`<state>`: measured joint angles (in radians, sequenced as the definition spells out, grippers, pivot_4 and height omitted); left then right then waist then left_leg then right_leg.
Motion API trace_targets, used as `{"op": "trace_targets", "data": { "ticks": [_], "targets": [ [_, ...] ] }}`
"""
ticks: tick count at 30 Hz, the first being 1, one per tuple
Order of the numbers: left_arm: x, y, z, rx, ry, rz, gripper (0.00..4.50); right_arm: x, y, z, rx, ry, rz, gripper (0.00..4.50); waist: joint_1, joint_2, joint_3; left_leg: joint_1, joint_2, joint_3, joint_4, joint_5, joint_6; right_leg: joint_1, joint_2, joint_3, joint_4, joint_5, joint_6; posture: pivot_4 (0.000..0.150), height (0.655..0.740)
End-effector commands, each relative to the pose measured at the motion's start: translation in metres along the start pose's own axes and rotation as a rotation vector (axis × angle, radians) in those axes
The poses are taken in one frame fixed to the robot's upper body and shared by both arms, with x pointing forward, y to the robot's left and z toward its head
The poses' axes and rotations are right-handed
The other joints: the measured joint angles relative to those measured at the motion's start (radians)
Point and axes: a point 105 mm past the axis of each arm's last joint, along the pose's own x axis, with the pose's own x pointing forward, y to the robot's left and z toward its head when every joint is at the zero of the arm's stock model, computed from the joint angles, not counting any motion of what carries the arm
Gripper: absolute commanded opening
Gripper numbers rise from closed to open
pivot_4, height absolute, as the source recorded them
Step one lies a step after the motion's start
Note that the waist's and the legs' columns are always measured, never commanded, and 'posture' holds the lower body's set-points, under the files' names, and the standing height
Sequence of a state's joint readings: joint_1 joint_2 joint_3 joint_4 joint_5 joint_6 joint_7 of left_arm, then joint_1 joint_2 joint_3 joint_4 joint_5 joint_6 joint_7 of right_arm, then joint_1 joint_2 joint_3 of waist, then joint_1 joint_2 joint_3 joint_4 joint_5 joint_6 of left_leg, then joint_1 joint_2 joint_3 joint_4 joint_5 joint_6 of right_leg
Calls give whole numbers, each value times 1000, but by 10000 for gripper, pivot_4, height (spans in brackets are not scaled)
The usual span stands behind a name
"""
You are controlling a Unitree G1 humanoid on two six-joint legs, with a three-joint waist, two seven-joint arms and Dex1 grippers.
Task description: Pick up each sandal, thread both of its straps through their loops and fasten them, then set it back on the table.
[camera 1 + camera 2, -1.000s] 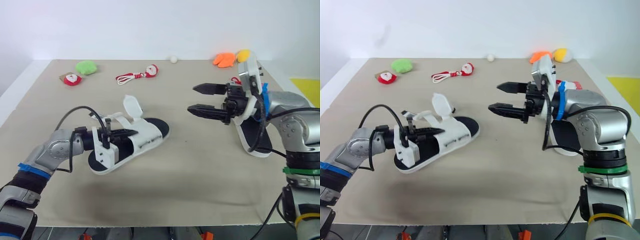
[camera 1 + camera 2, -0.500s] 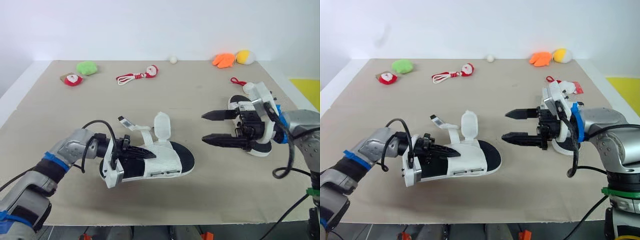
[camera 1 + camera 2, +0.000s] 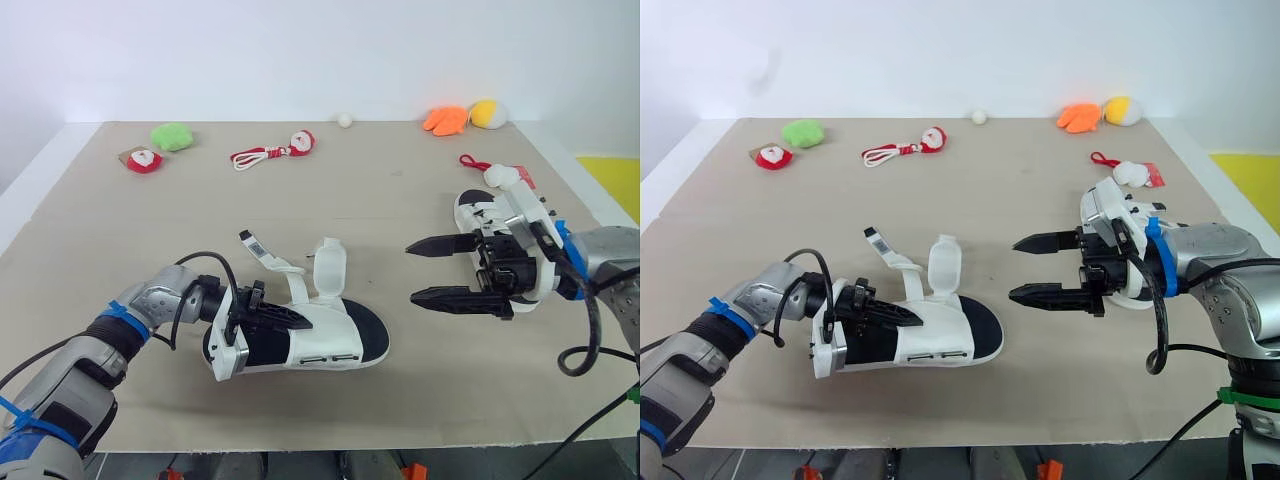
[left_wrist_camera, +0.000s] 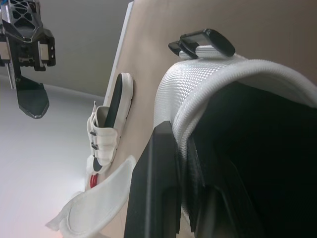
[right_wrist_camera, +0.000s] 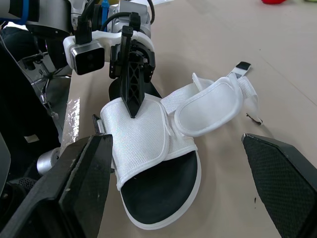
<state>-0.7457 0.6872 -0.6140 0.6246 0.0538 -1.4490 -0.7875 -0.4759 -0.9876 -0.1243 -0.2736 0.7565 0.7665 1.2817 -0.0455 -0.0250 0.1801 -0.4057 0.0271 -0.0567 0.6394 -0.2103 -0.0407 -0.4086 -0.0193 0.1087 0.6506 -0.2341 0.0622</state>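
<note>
Right now your left gripper [image 3: 292,318] is clamped on the sandal [image 3: 330,345] at the near middle of the table [image 3: 400,190]. The left wrist view shows the woven edge of its white upper pinched between the two black fingers, one inside the shoe and one outside. The sandal's toe points to the robot's right, toward your other arm. You cannot tell from these views whether the sole rests fully on the table.

Both straps are undone. The broad strap [image 3: 328,270] stands upright over the middle of the shoe. The narrow strap [image 3: 268,258] rises beside it on the heel side, ending in a small dark-marked tab.

Your right gripper [image 3: 413,272] hangs over the table to the right of the sandal with its jaws spread wide, holding nothing. Its fingertips point at the shoe's toe but stay clear of it.

The second sandal [image 3: 472,208] lies flat on the table just behind the right gripper, partly hidden by it. A small white and red ornament [image 3: 497,176] lies beyond it.

Along the far edge sit a green plush [image 3: 172,134], a red and white tag [image 3: 145,159], a red and white cord toy [image 3: 275,150], a white ball [image 3: 345,119], an orange toy [image 3: 447,120] and a yellow toy [image 3: 487,112].
</note>
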Motion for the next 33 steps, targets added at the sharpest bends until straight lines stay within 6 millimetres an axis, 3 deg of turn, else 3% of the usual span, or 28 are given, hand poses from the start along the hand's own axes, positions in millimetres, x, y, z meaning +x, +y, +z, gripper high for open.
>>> {"op": "trace_targets", "data": {
  "ticks": [1,6,10,13,15,16,17,20,28,33],
  "targets": [
    [-4,3,-1,23,5,10,228,0,4,6,-44,8,8,45000,0,0,0,0,0,0,0,0,0,0,0,0,0,0,0,1500,7400],
    [-7,5,-5,15,34,29,228,1,3,4,-43,15,15,45000,0,0,0,1,0,0,0,0,0,1,0,0,0,0,0,1500,7400],
    [-11,5,-6,-46,71,50,15123,1,5,-1,-34,30,18,45000,-1,0,0,1,0,0,0,0,0,0,0,0,0,1,0,1500,7400],
    [-17,5,-3,-82,96,65,31788,2,5,-5,-29,35,14,45000,-1,0,0,1,1,0,0,0,0,0,0,0,0,0,0,1500,7400],
    [-24,7,0,-123,124,95,38689,3,5,-9,-26,43,7,45000,-2,0,0,1,1,0,0,0,0,0,0,0,0,0,0,1500,7400],
    [-26,8,1,-139,135,101,44483,4,4,-12,-30,51,-4,45000,-2,0,0,0,1,0,0,0,0,0,0,0,0,0,0,1500,7400],
    [-27,9,2,-152,142,103,44483,5,3,-13,-34,56,-11,45000,-2,0,0,1,1,0,0,0,0,0,0,0,0,0,0,1500,7400],
    [-36,15,5,-249,183,168,45000,7,0,-23,-44,85,-34,37288,-1,0,0,1,1,0,0,0,0,0,1,0,0,0,0,1500,7400],
    [-61,33,16,-580,291,399,45000,28,1,-64,-99,181,-58,221,-2,1,0,1,2,0,0,0,0,0,1,0,1,0,-1,1500,7400],
    [-72,55,15,-816,290,607,45000,44,1,-77,-116,186,-61,221,-2,0,1,2,2,0,0,1,0,0,1,0,2,0,-1,1500,7400]
  ]
}}
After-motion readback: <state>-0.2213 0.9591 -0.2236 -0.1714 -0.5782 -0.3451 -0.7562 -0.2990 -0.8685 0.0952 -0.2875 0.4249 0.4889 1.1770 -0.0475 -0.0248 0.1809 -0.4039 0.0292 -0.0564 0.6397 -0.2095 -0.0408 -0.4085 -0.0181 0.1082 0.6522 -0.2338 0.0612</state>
